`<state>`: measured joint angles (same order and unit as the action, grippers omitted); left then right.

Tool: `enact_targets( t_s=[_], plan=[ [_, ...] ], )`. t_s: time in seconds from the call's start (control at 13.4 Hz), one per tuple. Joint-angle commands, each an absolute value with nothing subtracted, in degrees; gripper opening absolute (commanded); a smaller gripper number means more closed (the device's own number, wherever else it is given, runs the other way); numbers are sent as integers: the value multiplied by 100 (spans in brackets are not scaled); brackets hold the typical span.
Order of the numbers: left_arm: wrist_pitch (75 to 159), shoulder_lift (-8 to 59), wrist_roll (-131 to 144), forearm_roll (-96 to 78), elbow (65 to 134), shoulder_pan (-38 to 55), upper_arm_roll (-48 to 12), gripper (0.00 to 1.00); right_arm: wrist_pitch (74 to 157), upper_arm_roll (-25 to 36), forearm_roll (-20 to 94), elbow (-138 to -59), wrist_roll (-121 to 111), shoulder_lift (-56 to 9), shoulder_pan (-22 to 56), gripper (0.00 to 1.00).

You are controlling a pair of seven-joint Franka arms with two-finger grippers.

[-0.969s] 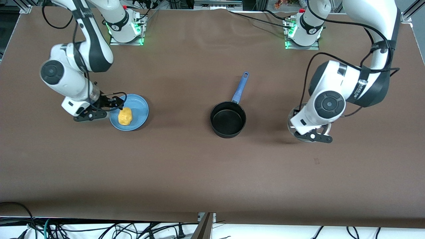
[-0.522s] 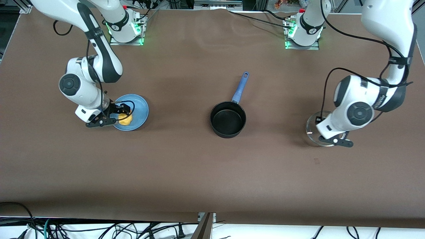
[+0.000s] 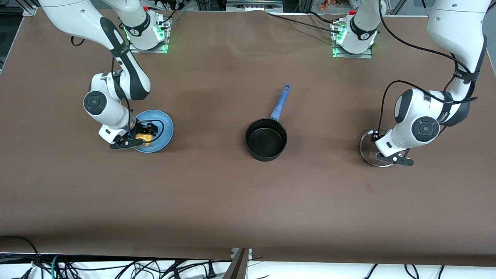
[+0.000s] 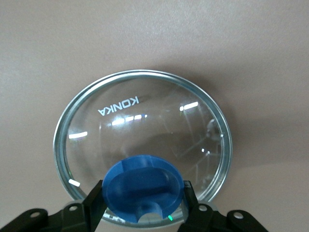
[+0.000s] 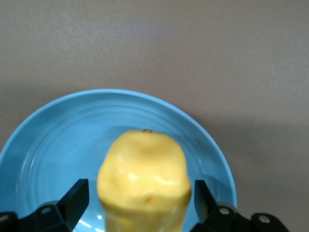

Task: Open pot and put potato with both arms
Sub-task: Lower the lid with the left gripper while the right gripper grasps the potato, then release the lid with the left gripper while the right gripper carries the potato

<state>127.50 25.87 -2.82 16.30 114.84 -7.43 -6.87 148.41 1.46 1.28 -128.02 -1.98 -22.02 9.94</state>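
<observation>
The lumpy yellow potato [image 5: 144, 181], partly hidden on the blue plate [image 3: 162, 128] at the pot's [image 3: 266, 144] nine o'clock, is being straddled by the right gripper's [image 3: 142, 136] parted fingers, while the glass lid's [image 4: 145, 145] blue knob [image 4: 143, 181] is being pinched by the left gripper [image 4: 143, 200].

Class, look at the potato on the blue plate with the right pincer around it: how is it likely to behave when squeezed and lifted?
The potato looks lumpy and rounded, so it may twist or roll between the right pincer's fingers. Its skin shows glossy highlights, so it could be a little slippery. It fills most of the gap between the fingers, so only a short closing should hold it over the plate.
</observation>
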Motion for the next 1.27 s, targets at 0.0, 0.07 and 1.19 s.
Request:
enact_targets(
  t_s=[0.0, 0.07, 1.19],
  plan=[
    [12779, 2610, -369, 1758, 11505, -800, -782, 99, 14889, 106, 132, -12867, -114, -2083, 1011, 59],
    [12762, 2576, -430, 1758, 11487, -800, -782, 100, 14871, 79, 132, -12867, -106, -2066, 1019, 39],
    [7657, 1732, -404, 950, 7463, -782, -1653, 100, 11241, -993, 114, -8836, 4048, -2986, 2793, 5]
  ],
)
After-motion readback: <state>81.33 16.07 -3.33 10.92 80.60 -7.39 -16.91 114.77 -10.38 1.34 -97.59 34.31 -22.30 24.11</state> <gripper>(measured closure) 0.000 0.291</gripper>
